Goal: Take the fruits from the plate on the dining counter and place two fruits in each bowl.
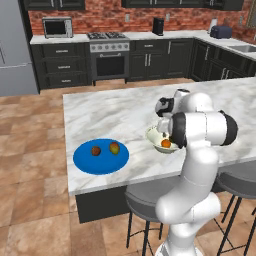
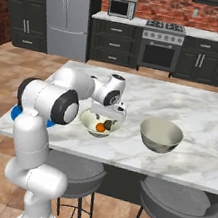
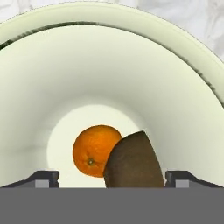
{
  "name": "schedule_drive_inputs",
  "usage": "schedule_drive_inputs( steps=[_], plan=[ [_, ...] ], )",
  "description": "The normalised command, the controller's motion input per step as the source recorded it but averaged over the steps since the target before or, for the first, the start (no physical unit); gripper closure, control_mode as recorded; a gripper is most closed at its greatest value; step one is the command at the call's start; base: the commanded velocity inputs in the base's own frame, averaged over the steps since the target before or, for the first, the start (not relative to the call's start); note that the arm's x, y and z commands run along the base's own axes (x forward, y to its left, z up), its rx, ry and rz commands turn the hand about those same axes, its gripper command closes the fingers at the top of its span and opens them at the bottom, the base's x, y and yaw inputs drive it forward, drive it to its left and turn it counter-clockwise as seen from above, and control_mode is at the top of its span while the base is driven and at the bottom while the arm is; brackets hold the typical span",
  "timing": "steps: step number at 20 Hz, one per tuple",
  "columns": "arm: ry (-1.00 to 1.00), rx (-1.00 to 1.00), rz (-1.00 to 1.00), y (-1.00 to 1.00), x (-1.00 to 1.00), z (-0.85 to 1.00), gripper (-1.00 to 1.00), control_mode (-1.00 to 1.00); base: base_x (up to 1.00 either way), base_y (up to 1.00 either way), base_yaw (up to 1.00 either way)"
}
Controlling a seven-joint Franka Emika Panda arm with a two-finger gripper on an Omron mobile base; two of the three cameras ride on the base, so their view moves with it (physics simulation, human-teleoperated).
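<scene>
Two fruits, the orange and the kiwi, lie touching in the cream bowl on the table. Above that bowl hangs the gripper, jaws spread wide and empty. The mango and tan fruit sit on the plate. Beside the cream one stands the grey bowl.

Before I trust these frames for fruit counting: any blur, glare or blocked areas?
Left base view: sharp, but the arm covers most of the cream bowl. Right base view: sharp; soft sheen inside the grey bowl. Hand view: the close kiwi overlaps the orange; no glare.
</scene>
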Motion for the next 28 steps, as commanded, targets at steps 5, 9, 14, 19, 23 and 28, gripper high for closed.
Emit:
schedule_drive_inputs(
  steps=[5, 9, 14, 19, 23, 28],
  plan=[
    [-0.01, 0.00, 0.00, 0.53, -0.40, 0.45, -1.00, -1.00, 0.00, 0.00, 0.00],
    [-0.01, 0.00, 0.00, 0.86, -0.47, 0.47, -1.00, -1.00, 0.00, 0.00, 0.00],
    [0.00, 0.00, 0.00, 0.83, -0.33, 0.56, -1.00, -1.00, 0.00, 0.00, 0.00],
    [0.00, 0.00, 0.00, 0.84, -0.29, 0.47, -1.00, -1.00, 0.00, 0.00, 0.00],
    [0.00, 0.01, 0.00, 0.74, -0.10, 0.21, -1.00, -1.00, 0.00, 0.00, 0.00],
    [-0.01, 0.00, 0.00, 0.72, 0.00, -0.34, -1.00, -1.00, 0.00, 0.00, 0.00]
  ],
)
